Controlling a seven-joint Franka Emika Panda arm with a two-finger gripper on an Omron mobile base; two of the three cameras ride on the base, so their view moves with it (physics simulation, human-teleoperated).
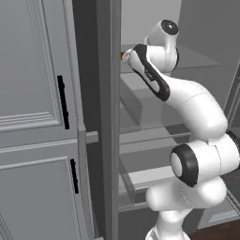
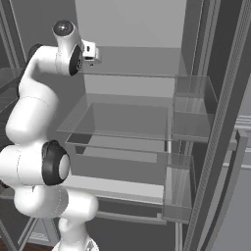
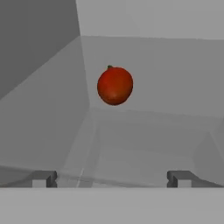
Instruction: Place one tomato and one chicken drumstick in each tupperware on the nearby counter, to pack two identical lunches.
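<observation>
**Desk:** Where's your arm right now?

**Me:** I've got it reaching into an open fridge. From the left base view the arm (image 1: 187, 108) bends up and in to the right of the grey cupboards (image 1: 37, 117), the ones with the black handles (image 1: 63, 101). From the right base view I see the wrist up near the top glass shelf (image 2: 137, 63), with more clear shelves and door bins (image 2: 191, 112) below and to the right.

**Desk:** And the claw?

**Me:** The claw (image 3: 112, 178) is spread as wide as it goes, with nothing between the jaws. In the hand view the two dark fingertips (image 3: 43, 178) sit far apart at the bottom, and all I see between them is bare grey fridge floor.

**Desk:** Do you have eyes on a tomato?

**Me:** Yes. One tomato (image 3: 114, 85), red with a small dark green stem on top, sits ahead of the claw in the hand view, roughly centred between the fingertips but well apart from them. It rests toward the back of the shelf, near where the floor meets the rear wall, with the fridge's side wall off to its left. In the left base view I catch only a sliver of red by the claw, too small for me to say more.

**Desk:** Touching anything?

**Me:** The claw touches nothing.
</observation>
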